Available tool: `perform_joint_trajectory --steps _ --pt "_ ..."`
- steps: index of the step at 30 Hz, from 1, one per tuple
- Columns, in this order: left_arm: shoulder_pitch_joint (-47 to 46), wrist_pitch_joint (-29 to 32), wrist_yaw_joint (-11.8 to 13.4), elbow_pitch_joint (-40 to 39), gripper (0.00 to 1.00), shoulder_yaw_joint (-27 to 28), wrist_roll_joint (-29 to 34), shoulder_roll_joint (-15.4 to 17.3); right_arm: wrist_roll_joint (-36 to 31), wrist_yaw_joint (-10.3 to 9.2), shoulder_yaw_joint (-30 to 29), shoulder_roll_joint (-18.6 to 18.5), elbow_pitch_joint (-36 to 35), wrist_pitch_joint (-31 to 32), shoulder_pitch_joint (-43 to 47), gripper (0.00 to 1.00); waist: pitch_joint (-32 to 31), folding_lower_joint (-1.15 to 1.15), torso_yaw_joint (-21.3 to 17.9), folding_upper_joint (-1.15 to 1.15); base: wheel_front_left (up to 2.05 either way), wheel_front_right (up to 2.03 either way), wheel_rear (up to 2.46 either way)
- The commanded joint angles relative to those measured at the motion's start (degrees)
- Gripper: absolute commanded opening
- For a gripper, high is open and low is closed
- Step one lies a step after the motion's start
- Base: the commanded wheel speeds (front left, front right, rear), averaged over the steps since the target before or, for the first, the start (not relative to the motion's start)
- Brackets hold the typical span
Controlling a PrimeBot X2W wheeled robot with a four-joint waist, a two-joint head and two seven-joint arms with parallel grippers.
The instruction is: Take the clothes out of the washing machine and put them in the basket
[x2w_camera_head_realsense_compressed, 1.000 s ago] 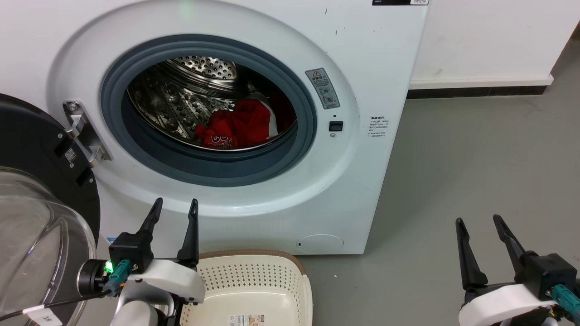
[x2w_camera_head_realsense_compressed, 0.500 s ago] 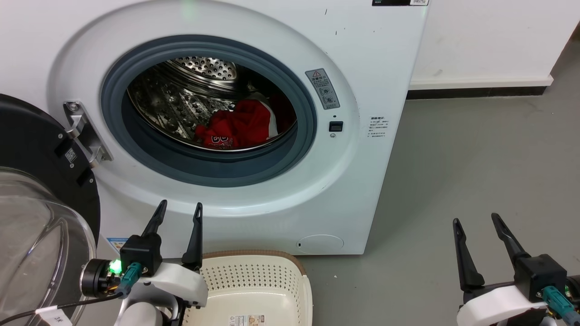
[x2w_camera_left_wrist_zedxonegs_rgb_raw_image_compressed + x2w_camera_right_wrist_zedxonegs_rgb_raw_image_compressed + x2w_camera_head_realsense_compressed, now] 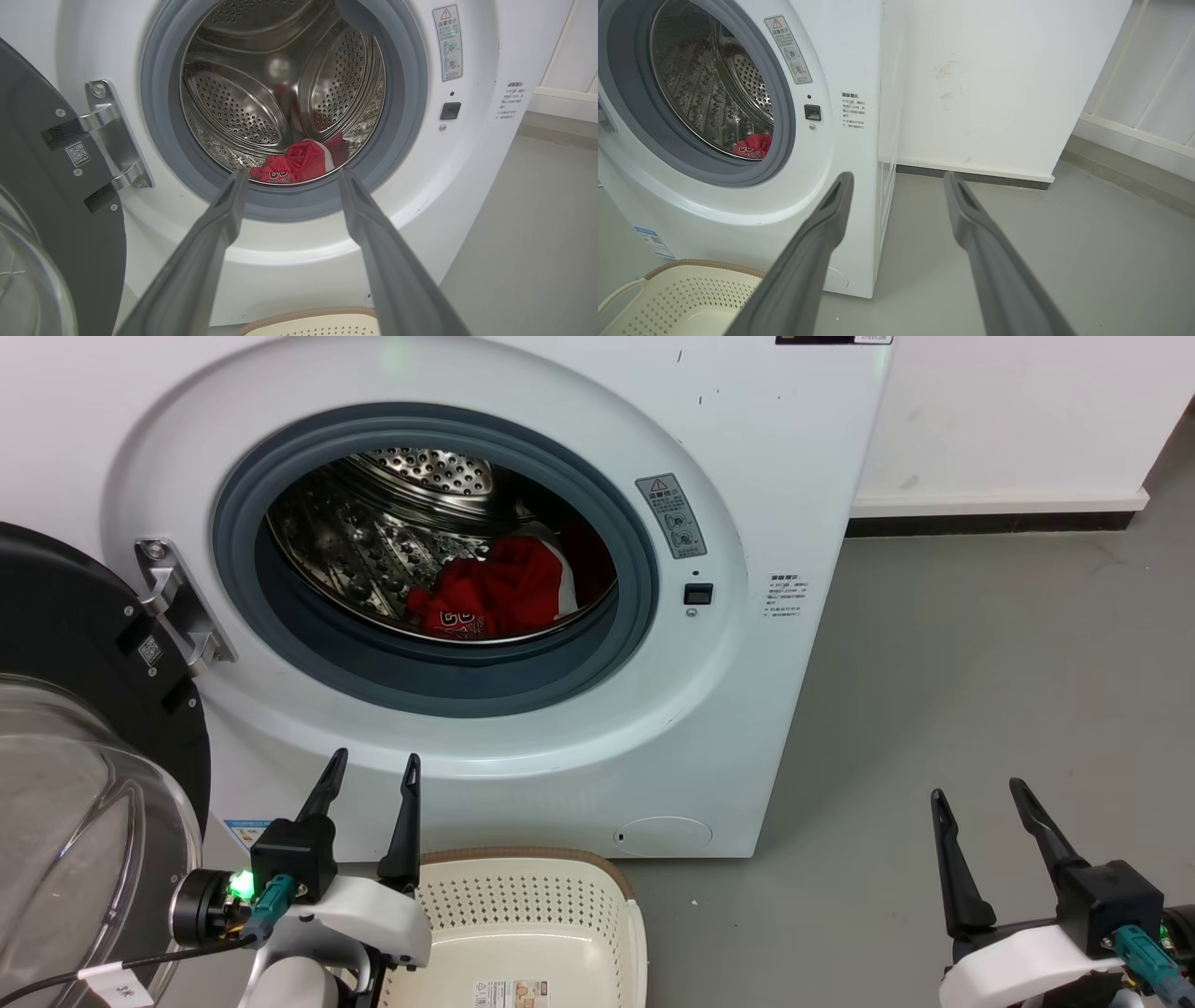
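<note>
The white washing machine [image 3: 766,476] stands with its round door [image 3: 84,728] swung open to the left. Red clothes [image 3: 499,593] lie low in the steel drum, toward its right side; they also show as clothes [image 3: 299,163] between my left fingers and as clothes [image 3: 754,145] at the drum's bottom. The cream basket [image 3: 532,896] sits on the floor just below the machine's front, with nothing in it. My left gripper [image 3: 373,761] is open, held in front of the machine below the opening. My right gripper [image 3: 976,793] is open over the floor to the right.
The open glass door [image 3: 51,186] stands close to my left arm. Grey floor [image 3: 980,663] stretches to the right of the machine. A white wall with a dark baseboard [image 3: 990,523] runs behind.
The left gripper has barely moved since a second ago. The right gripper has edged a little left. The head camera has tilted slightly.
</note>
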Motion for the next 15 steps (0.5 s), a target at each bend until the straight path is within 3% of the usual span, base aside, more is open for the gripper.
perform_joint_trajectory --steps 1,9,15 --pt "-0.59 -0.15 0.01 0.13 1.00 0.11 0.01 -0.16 0.18 -0.03 0.06 -0.05 0.09 -0.30 -0.55 1.00 0.09 0.00 0.08 0.00 0.00 0.00 0.00" --pt "-2.26 -0.15 0.49 1.16 1.00 0.57 -0.31 -0.40 0.35 -0.03 0.24 -0.04 -0.11 -0.17 -1.35 1.00 1.57 0.00 0.12 0.00 0.00 0.00 0.00" --pt "-8.64 -0.05 0.95 4.35 1.00 0.54 -0.29 -0.25 0.62 -0.03 0.82 -0.04 -0.82 -0.30 -3.38 1.00 5.98 0.00 -1.54 0.00 0.00 0.00 0.00"
